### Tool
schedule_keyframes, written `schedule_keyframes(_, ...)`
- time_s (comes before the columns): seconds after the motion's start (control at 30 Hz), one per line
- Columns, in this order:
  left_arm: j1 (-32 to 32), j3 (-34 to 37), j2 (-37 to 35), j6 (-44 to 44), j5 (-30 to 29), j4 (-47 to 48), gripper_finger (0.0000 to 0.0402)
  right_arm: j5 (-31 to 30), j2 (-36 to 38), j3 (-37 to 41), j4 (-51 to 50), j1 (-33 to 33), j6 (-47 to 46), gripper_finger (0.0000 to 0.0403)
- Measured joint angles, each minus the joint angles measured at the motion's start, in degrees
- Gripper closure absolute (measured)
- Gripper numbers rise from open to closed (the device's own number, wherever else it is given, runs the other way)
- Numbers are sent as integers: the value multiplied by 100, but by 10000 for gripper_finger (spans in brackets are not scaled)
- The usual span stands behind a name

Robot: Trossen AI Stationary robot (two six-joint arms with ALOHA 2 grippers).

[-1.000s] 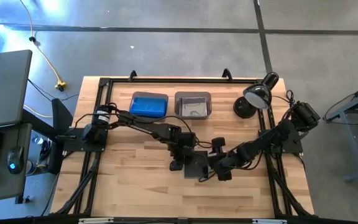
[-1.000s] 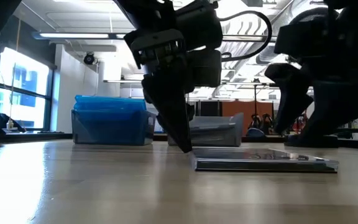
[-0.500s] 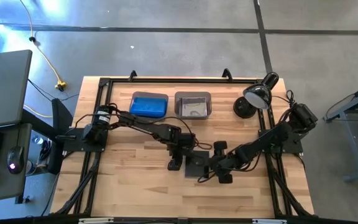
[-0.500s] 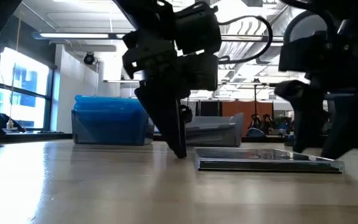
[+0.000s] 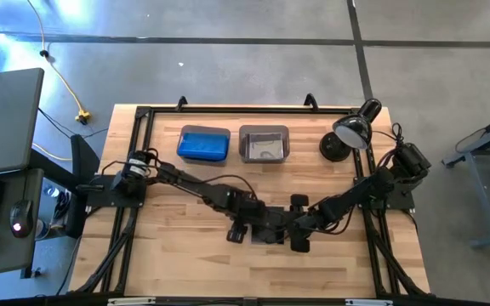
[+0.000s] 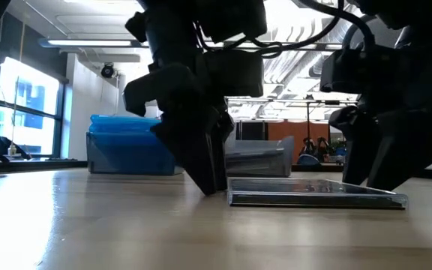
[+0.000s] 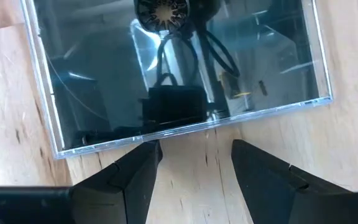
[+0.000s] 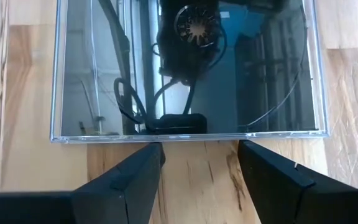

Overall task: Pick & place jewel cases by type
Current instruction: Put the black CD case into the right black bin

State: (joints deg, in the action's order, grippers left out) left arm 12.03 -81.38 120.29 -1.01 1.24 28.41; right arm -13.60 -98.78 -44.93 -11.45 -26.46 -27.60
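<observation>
One dark, glossy jewel case (image 5: 268, 232) lies flat on the wooden table between my two grippers; it also shows in the low view (image 6: 313, 193). My left gripper (image 5: 239, 232) is open, tips down on the table at the case's left edge (image 7: 166, 132). My right gripper (image 5: 299, 240) is open at the case's right edge (image 8: 191, 134). In each wrist view the case (image 7: 179, 68) (image 8: 185, 68) lies just beyond the two fingertips. My left gripper's fingertips (image 7: 146, 152) stand slanting down right at the case's left edge; whether they touch it I cannot tell. My right gripper's fingertips (image 8: 151, 152) stand at the case's right edge in the same way; whether they touch it I cannot tell.
A grey bin holding blue cases (image 5: 204, 144) and a second grey bin (image 5: 264, 143) stand at the far side, and also show in the low view (image 6: 135, 146) (image 6: 261, 157). A black desk lamp (image 5: 347, 136) stands far right. Bare wood lies toward the near edge.
The right gripper has moved slightly toward the table's near edge. The left has stayed low at the case's left edge, and the right has closed in on the case's right edge. Both have stayed open.
</observation>
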Motion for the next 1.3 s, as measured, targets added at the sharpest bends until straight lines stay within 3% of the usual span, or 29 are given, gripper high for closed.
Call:
schedule_keyframes(0.23,88,-2,3,146,-315,-57,195,16,-2,-4,-28,23,-78,190)
schedule_keyframes(1.3,77,-122,-225,616,-738,69,195,-297,-28,-214,-78,122,195,190)
